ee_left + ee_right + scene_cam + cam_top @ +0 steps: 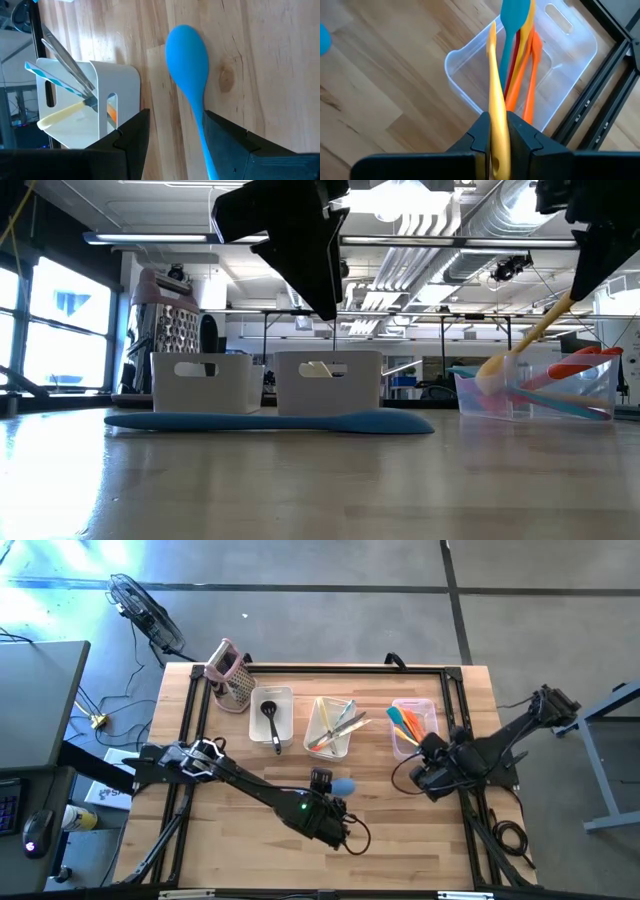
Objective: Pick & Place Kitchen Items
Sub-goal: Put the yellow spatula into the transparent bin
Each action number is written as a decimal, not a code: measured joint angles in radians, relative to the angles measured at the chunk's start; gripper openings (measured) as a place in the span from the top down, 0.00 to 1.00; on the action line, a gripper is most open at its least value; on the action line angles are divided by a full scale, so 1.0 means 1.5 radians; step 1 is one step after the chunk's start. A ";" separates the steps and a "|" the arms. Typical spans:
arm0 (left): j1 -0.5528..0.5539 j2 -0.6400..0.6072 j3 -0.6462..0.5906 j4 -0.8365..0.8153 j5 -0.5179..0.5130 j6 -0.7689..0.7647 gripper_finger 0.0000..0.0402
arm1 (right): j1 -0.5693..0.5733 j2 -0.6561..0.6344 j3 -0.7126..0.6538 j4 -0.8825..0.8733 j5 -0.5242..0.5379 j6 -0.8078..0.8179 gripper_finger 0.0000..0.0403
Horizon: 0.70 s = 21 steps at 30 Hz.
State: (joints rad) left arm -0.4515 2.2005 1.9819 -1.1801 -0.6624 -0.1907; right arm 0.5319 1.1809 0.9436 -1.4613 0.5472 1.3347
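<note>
A blue silicone spoon (187, 55) lies flat on the table, near the front middle; it also shows in the low view (270, 421) and the high view (343, 785). My left gripper (176, 114) is open well above its handle (205, 145), a finger on either side, touching nothing. It shows in the high view (322, 782) and the low view (325, 300) too. My right gripper (497, 122) is shut on a yellow spatula (530, 335) over the right-hand clear bin (435, 705), which holds orange, red and blue spatulas (520, 60). My right gripper pinches the yellow spatula's handle (496, 107) between its two fingers, which come from above. The spatula hangs slanting down from the fingers, its pale head (492, 375) low at the bin's left end. Whether the head touches the bin I cannot tell.
A bin (288, 695) with a black ladle (272, 718) and a middle bin (320, 705) with tongs and small utensils stand along the far side. A metal box grater with a pink handle (232, 675) stands at the far left. Bare wood lies near the front edge.
</note>
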 joint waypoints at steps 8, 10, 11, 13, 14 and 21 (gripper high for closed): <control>0.000 0.000 0.000 0.000 0.001 -0.001 0.56 | -0.062 0.000 0.000 0.022 -0.001 -0.068 0.92; 0.000 0.000 0.000 0.001 0.001 -0.002 0.56 | -0.078 0.000 0.000 0.025 -0.002 -0.087 0.93; 0.000 0.000 0.000 0.001 0.001 -0.003 0.56 | -0.085 0.000 0.000 0.025 -0.002 -0.092 0.93; 0.000 0.000 0.000 0.000 0.001 -0.009 0.56 | -0.101 0.000 -0.003 0.030 -0.005 -0.103 0.93; 0.000 0.000 0.000 0.000 0.001 -0.013 0.56 | -0.110 0.000 -0.007 0.033 -0.012 -0.107 0.92; 0.000 0.000 0.000 0.000 0.001 -0.016 0.56 | -0.154 0.000 -0.052 0.060 -0.054 -0.108 0.84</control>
State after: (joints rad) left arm -0.4515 2.2005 1.9819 -1.1805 -0.6607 -0.2150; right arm 0.3004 1.1809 0.8660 -1.3718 0.4656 1.1721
